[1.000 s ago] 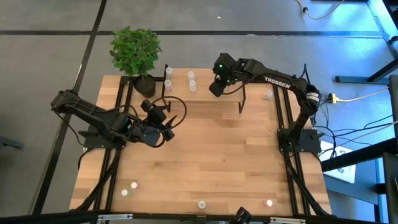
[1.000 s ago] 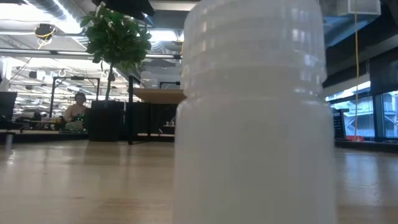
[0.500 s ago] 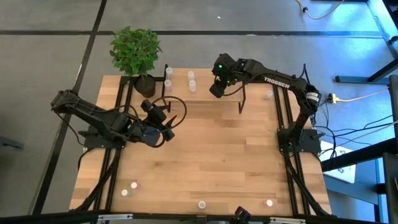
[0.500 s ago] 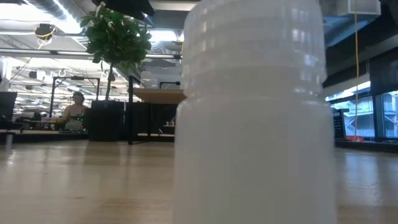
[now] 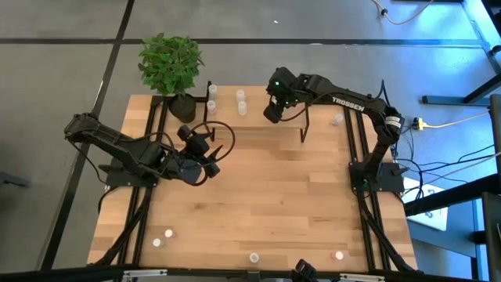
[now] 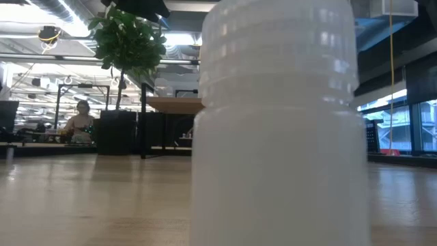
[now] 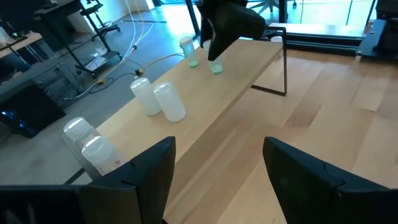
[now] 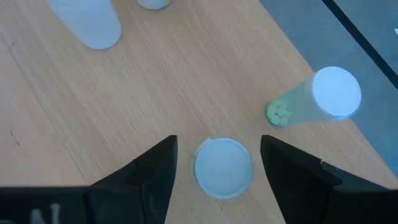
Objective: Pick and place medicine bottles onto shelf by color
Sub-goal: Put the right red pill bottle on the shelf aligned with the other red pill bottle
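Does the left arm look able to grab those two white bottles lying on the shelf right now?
Probably yes. The left pincer stands open and faces the shelf, and nothing lies between it and the two white bottles; it would only have to move forward and to its left.

Legible text: one item, the white brand lettering "TROSSEN" on the forearm link of the right arm (image 5: 348,101), high view; nothing else readable.

Whitish bottles (image 7: 163,101) upright on light-wood shelf (image 7: 236,81); more bottles (image 5: 162,237) at table front.
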Robot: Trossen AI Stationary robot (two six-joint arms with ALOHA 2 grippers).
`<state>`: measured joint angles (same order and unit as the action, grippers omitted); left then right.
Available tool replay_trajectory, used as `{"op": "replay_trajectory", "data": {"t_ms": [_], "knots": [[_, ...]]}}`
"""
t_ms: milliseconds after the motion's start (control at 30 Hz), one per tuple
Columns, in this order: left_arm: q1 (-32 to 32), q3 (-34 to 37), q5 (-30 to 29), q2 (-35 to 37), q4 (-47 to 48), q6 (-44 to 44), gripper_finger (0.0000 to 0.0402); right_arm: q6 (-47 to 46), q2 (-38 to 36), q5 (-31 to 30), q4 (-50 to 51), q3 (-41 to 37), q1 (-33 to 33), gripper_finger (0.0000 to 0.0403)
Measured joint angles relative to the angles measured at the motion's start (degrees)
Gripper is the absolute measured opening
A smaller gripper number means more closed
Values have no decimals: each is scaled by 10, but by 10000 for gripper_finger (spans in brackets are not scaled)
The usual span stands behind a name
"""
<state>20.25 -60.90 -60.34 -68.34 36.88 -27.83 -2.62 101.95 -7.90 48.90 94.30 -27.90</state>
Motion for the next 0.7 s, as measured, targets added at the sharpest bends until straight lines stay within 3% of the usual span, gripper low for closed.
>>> {"op": "replay_trajectory", "data": {"t_ms": [700], "knots": [[0, 0, 11, 0, 0, 5, 237, 4, -1, 0, -13, 25, 0, 233]]}}
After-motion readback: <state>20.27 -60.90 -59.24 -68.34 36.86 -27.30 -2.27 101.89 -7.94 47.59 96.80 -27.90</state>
